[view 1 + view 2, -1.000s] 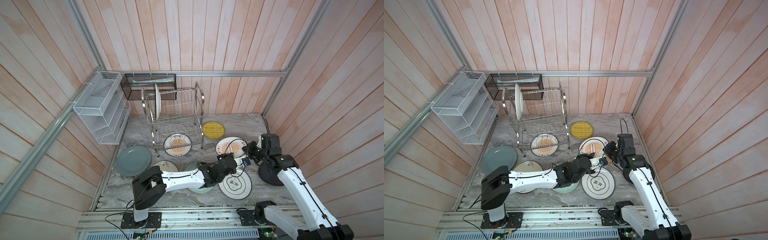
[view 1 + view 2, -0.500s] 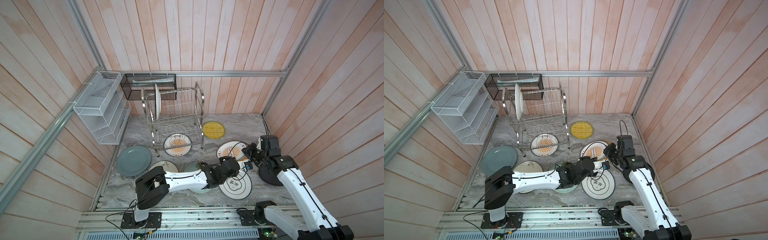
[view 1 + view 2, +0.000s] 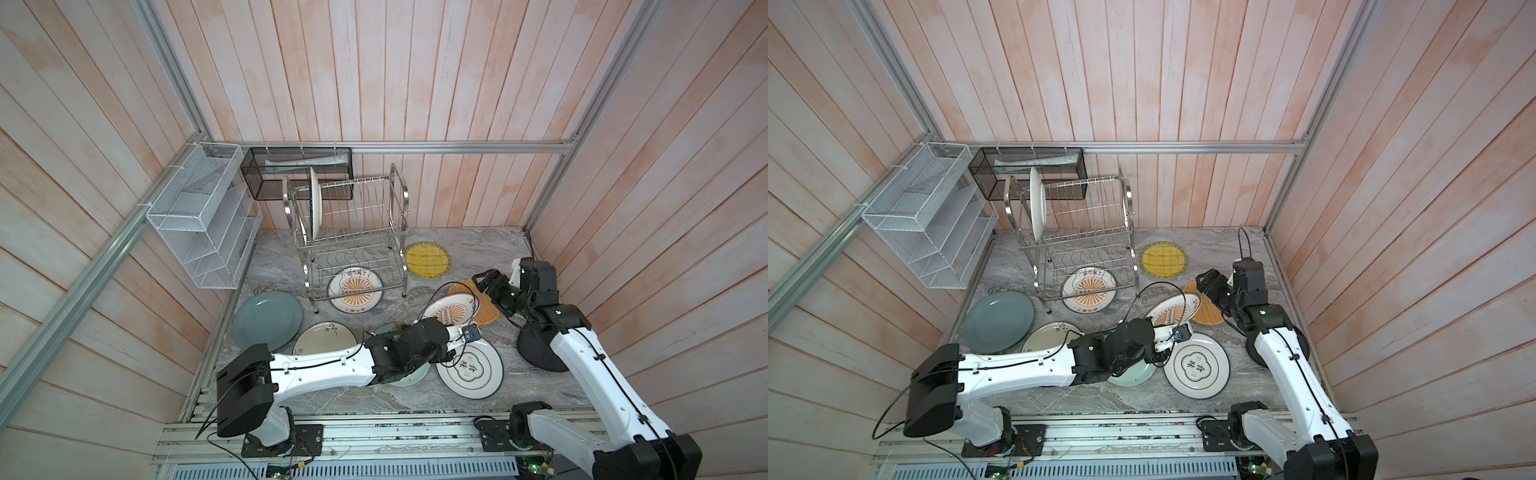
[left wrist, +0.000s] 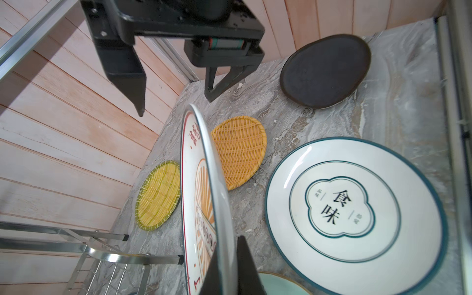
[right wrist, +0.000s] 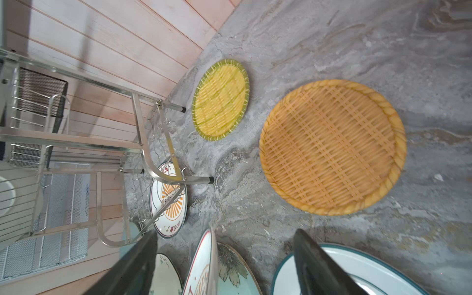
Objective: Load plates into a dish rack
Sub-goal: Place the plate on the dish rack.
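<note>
My left gripper (image 4: 224, 265) is shut on the rim of a white sunburst plate (image 3: 453, 309), which it holds tilted on edge above the table; the same plate (image 4: 196, 194) shows in the left wrist view. Just beyond the plate's far rim my right gripper (image 3: 484, 280) is open and apart from it, its jaws astride that rim (image 5: 209, 255) in the right wrist view. The steel dish rack (image 3: 353, 232) stands at the back with one white plate (image 3: 315, 208) upright in its top tier. Other plates lie flat: lettered (image 3: 469, 368), black (image 3: 540, 349), orange woven (image 3: 486, 311), yellow woven (image 3: 428, 259).
A second sunburst plate (image 3: 355, 289) lies under the rack's front. A grey plate (image 3: 266, 320) and a cream floral plate (image 3: 326, 338) lie at the left, a pale green one (image 3: 401, 380) under my left arm. A white mesh shelf (image 3: 203, 220) and black mesh box (image 3: 297, 172) hang on the walls.
My right gripper has opened and let go of the sunburst plate's far rim. The left gripper has shut on its near rim and now holds it tilted up.
</note>
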Available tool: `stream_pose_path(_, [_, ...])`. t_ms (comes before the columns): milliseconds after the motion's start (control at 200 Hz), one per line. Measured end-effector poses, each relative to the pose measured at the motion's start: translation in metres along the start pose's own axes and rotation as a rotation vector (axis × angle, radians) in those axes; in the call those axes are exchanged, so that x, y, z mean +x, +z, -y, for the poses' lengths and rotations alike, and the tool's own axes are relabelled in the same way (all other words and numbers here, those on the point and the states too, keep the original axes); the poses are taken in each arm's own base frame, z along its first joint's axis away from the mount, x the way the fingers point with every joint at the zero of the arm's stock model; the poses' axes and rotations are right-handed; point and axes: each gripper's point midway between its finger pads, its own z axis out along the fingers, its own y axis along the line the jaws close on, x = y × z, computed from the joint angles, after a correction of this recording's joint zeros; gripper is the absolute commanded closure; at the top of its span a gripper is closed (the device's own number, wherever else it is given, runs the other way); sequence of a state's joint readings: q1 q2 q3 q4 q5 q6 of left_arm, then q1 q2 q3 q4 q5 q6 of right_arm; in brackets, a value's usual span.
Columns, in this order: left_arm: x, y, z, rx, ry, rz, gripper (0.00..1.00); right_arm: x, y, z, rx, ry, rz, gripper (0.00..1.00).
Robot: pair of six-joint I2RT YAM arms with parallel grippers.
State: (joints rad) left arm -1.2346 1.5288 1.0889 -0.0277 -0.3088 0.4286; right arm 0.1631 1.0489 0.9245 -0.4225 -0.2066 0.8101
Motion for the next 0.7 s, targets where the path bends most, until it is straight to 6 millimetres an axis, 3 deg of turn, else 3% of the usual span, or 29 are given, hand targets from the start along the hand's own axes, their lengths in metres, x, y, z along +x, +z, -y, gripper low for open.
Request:
stream_pose_path(45, [0.002,-0.01,0.0,0.013,-0.023,0.006,1.0,-0.005,0.0,-0.007,-0.033,-0.033,0.018,0.03])
stream_pose_path(165, [0.011,-0.031,0.0,0.037,-0.082,-0.003,1.0,-0.009,-0.003,-0.024,-0.138,-0.131,0.064,0.02])
stream_pose_path(375, [0.017,-0.065,-0.008,0.041,-0.212,-0.005,1.0,0.01,-0.01,-0.037,-0.33,-0.274,0.09,0.02])
stream_pose_path(700, [-0.015,-0.126,-0.07,-0.127,-0.539,0.128,1.0,0.044,-0.019,-0.042,-0.551,-0.351,0.109,0.02])
